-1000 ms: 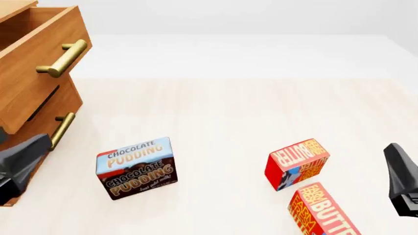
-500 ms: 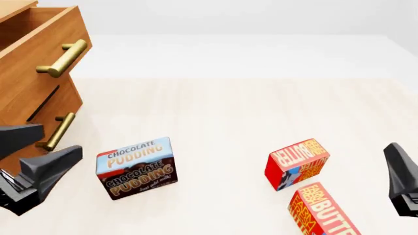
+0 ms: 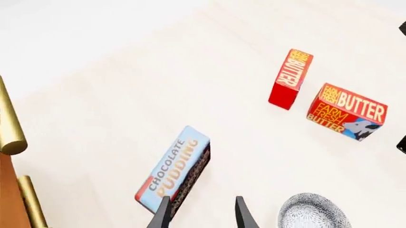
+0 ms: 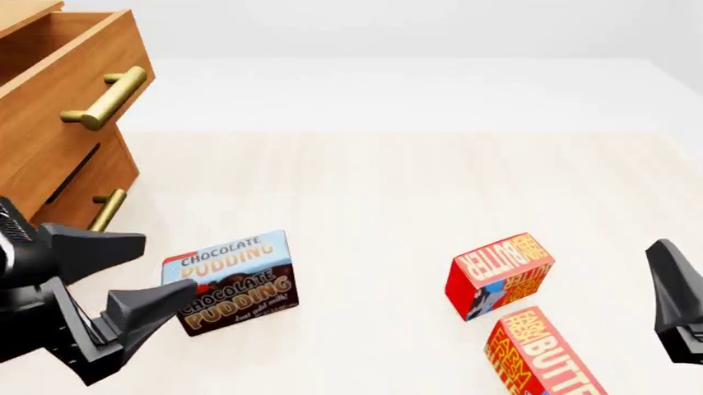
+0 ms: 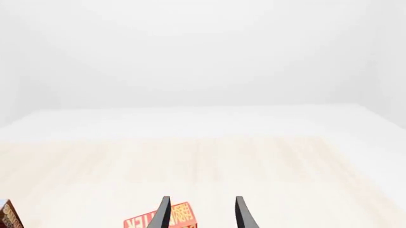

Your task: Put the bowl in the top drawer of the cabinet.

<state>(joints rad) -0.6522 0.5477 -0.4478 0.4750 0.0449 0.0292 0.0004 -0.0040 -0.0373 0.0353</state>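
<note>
The speckled bowl (image 3: pixel 313 212) shows only in the left wrist view, on the table close beside my left gripper (image 3: pixel 203 213), which is open and holds nothing. The bowl lies outside the front view. There my left gripper (image 4: pixel 169 263) hovers low at the left, its fingertips by the chocolate pudding box (image 4: pixel 232 281). The wooden cabinet (image 4: pixel 49 164) stands at the far left. Its top drawer (image 4: pixel 66 86) is pulled out, with a brass handle (image 4: pixel 105 97). My right gripper (image 5: pixel 201 210) is open and empty at the right edge (image 4: pixel 663 257).
Two red butter boxes (image 4: pixel 500 274) (image 4: pixel 544 352) lie at the front right, near the right gripper. The lower drawer's brass handle (image 4: pixel 107 209) sits just behind the left gripper. Bare light wood table (image 4: pixel 374 189) stretches behind the boxes.
My left gripper has swung right, away from the cabinet's side, and come to the pudding box with its fingers spread. The right arm and the boxes have not moved.
</note>
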